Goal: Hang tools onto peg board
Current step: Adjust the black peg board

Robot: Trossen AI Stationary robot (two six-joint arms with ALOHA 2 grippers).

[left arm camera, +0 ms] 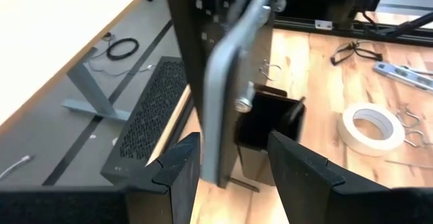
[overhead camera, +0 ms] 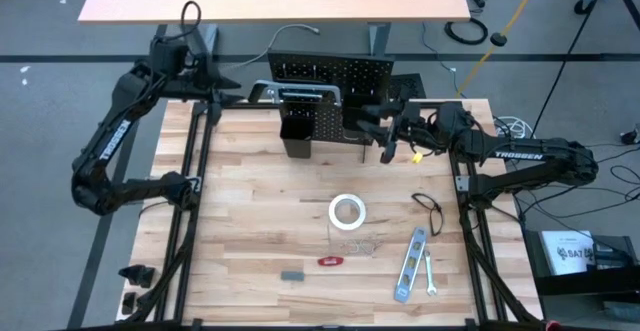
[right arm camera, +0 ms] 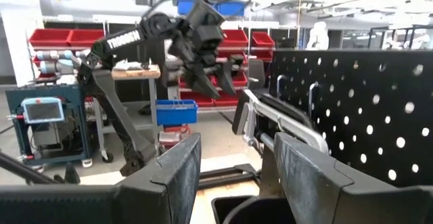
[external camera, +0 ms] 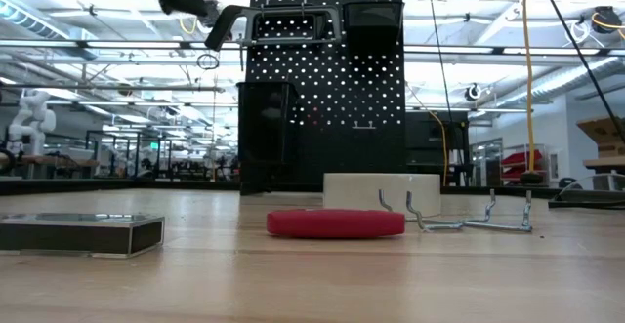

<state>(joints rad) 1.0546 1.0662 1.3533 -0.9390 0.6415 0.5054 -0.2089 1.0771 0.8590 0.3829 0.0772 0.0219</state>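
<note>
Grey hacksaw lies lengthwise along the peg board (overhead camera: 345,76) top, left tool (overhead camera: 226,89) at its near end, fingers half-spread, apparently not gripping. Right tool (overhead camera: 385,131), empty, waits opposite

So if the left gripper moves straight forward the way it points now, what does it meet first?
Most likely the grey metal hacksaw on the upright black perforated peg board: it stands directly ahead of the open left gripper, though the gap between them is unclear.
</note>
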